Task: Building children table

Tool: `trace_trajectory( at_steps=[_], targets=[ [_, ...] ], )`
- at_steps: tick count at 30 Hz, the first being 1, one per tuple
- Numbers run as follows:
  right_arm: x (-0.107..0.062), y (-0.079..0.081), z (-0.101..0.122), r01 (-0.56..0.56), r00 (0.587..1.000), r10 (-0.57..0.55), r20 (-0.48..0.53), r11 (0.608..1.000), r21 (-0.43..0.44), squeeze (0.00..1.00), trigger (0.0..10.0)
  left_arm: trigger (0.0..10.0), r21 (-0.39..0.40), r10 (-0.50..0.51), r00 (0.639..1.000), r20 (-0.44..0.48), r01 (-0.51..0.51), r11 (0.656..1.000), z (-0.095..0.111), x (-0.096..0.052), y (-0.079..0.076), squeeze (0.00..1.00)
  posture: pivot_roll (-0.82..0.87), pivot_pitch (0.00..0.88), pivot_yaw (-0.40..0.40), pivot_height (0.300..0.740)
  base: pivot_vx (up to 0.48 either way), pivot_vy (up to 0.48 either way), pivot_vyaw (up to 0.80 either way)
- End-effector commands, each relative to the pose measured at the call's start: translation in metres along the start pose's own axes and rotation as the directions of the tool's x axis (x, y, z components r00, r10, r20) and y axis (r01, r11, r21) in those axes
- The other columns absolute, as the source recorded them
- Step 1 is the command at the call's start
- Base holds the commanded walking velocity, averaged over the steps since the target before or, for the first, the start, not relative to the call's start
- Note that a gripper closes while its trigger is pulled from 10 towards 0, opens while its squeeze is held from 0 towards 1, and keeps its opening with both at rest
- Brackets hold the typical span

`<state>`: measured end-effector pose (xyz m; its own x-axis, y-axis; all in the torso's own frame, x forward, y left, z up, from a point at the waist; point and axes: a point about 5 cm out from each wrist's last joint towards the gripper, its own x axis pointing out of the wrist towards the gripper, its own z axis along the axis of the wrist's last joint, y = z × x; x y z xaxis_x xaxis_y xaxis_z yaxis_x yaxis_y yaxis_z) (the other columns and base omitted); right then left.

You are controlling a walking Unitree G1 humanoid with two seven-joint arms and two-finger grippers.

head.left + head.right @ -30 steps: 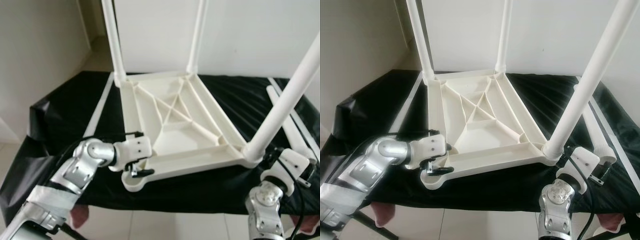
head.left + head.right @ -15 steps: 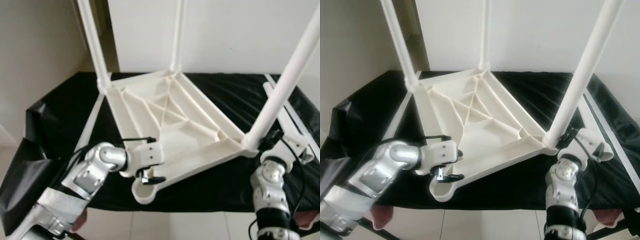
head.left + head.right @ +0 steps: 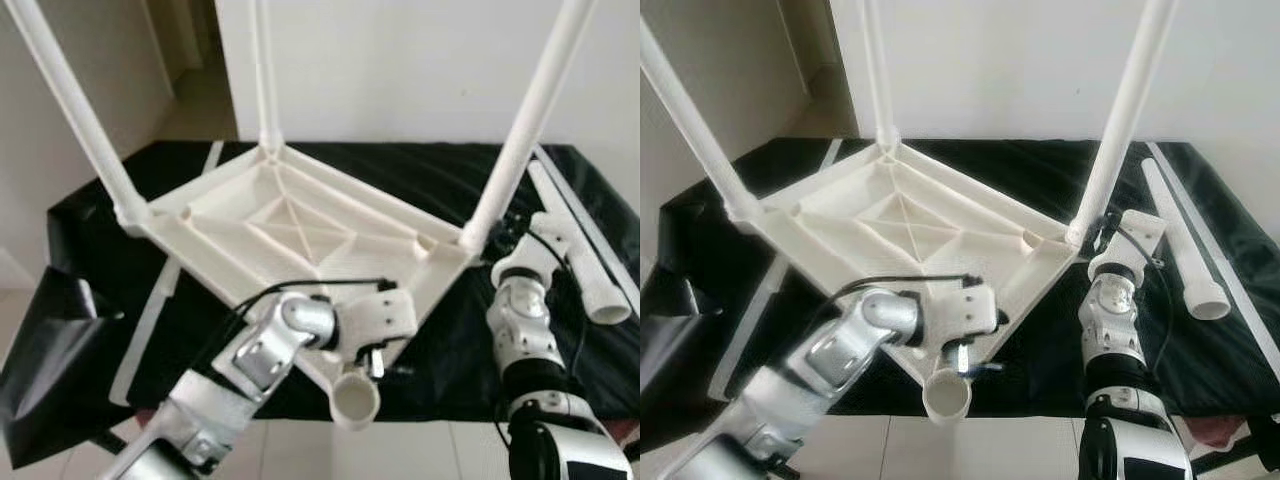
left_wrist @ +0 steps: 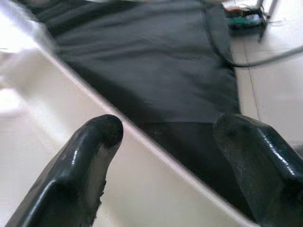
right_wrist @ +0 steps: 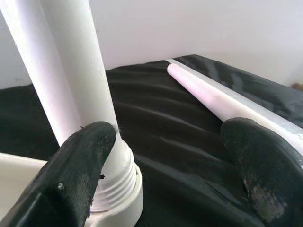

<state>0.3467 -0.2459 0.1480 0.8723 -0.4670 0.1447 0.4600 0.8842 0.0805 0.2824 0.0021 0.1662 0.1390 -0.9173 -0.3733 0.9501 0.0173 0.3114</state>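
Observation:
The white plastic table top [image 3: 290,215] lies upside down on the black cloth. Three white legs stand up from its corners, the right one [image 3: 525,120] nearest my right arm. Its fourth corner, an empty round socket [image 3: 356,400], sticks out over the near edge. My left gripper [image 3: 970,362] is open by that socket, straddling the top's rim [image 4: 156,156], with one finger [image 4: 90,156] over the white plastic. My right gripper [image 3: 1098,232] is open at the right leg's threaded base [image 5: 113,189], one finger [image 5: 87,156] against it. A loose white leg [image 5: 222,101] lies on the cloth beyond.
A thin white rail [image 3: 150,320] lies on the cloth at the left, another [image 3: 1230,290] along the right side past the loose leg [image 3: 1185,240]. Black cloth [image 3: 50,340] hangs off the left end. Tiled floor shows below the near edge, a white wall behind.
The table top has swung round, bringing the empty socket corner to the near edge. My left gripper moved right with that corner. The right gripper stayed at the leg's base.

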Motion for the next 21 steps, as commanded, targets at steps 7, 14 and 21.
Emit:
trace_trajectory(
  at_steps=[7, 14, 21],
  targets=[
    [-0.014, -0.029, -0.001, 0.073, 0.995, -0.073, 0.067, 0.997, -0.004, 0.00, 10.0, 10.0, -0.125, 0.437, 0.890, 0.129, -0.423, 0.897, 0.009, -0.050, 0.058, 0.00, 0.05, 0.000, 0.001, 0.740, 0.000, 0.000, 0.00],
    [-0.036, -0.046, -0.014, 0.095, 0.995, -0.097, 0.020, 0.993, 0.066, 0.00, 10.0, 10.0, -0.120, 0.507, 0.853, 0.122, -0.494, 0.861, 0.000, -0.087, 0.071, 0.00, 0.03, 0.000, 0.011, 0.740, 0.000, 0.000, 0.00],
    [-0.059, -0.045, -0.021, -0.009, 1.000, 0.009, -0.010, 0.998, 0.062, 0.00, 10.0, 10.0, -0.046, 0.413, 0.911, -0.002, -0.413, 0.910, -0.028, -0.108, 0.067, 0.00, 0.03, 0.000, 0.005, 0.740, 0.000, 0.000, 0.00]
  ],
)
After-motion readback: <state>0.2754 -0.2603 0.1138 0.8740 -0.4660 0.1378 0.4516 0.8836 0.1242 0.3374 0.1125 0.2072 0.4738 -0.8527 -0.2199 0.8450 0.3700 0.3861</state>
